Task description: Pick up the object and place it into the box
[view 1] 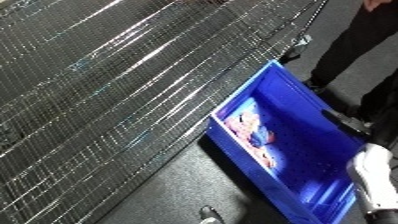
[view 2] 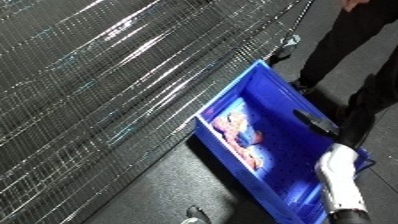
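Observation:
A blue bin (view 2: 224, 94) stands on the dark floor beside a wire shelf. Inside it, against the wall nearest the shelf, lies a pink and white packet (view 2: 238, 129) with red and blue patches. My right forearm comes in from the lower right. Its black right hand (view 2: 316, 124) stretches over the bin's far rim with fingers straight, holding nothing and apart from the packet. The tip of my left hand shows at the bottom edge of both views.
A large wire mesh shelf (view 1: 107, 85) fills the left and top of the view, its edge running close along the bin. The tip of my left hand shows above the dark floor (view 1: 178, 195) at the bottom.

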